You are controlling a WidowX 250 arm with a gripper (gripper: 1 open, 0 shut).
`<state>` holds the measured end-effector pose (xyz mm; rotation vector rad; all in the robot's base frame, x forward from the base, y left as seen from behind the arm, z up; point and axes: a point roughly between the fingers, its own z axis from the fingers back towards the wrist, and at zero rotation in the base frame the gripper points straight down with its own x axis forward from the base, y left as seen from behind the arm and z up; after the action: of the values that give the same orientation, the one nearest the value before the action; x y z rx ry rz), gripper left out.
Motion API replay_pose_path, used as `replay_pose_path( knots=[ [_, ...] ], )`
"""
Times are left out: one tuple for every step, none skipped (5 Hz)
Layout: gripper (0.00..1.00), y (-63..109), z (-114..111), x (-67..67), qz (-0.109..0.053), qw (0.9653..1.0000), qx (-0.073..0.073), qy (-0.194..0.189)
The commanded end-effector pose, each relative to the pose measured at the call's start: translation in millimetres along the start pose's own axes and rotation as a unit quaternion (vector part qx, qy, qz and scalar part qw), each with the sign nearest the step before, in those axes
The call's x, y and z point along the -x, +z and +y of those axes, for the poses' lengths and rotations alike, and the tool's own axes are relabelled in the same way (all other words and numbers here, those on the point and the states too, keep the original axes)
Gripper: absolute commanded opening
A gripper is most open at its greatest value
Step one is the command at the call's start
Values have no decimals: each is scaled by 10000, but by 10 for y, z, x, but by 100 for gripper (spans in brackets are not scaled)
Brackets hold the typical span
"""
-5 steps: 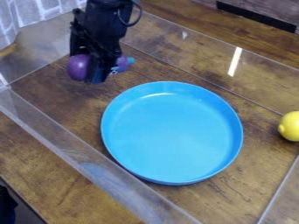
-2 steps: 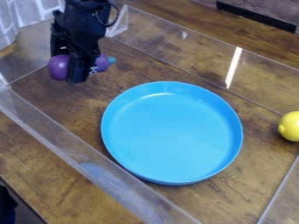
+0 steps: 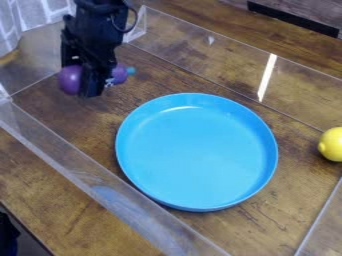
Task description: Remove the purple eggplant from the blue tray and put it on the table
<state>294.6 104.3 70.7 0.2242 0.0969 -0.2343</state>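
Upper left: gripper (image 3: 90,80) clamped on the purple eggplant (image 3: 74,80), held just over the table (image 3: 201,60), close to the acrylic wall (image 3: 40,130). Releasing here risks it rolling against that wall. The blue tray (image 3: 197,150), center, sits empty; lemon (image 3: 330,144) far right.

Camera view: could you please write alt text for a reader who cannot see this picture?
A black robot gripper is shut on a purple eggplant over the brown wooden table, to the upper left of an empty round blue tray. A yellow lemon lies at the right edge, and clear walls border the table.
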Motion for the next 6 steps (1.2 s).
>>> replay_pose_path(
  knots=[
    [0,90,118,-3,-217,9995,-64,202],
    [0,118,103,-33,-275,9994,-68,188],
    [0,148,87,-63,-336,9993,-76,173],
    [0,182,66,-98,-398,9991,-86,148],
    [0,208,49,-139,-457,9988,-94,124],
    [0,181,62,-158,-474,9987,-90,152]
  ],
)
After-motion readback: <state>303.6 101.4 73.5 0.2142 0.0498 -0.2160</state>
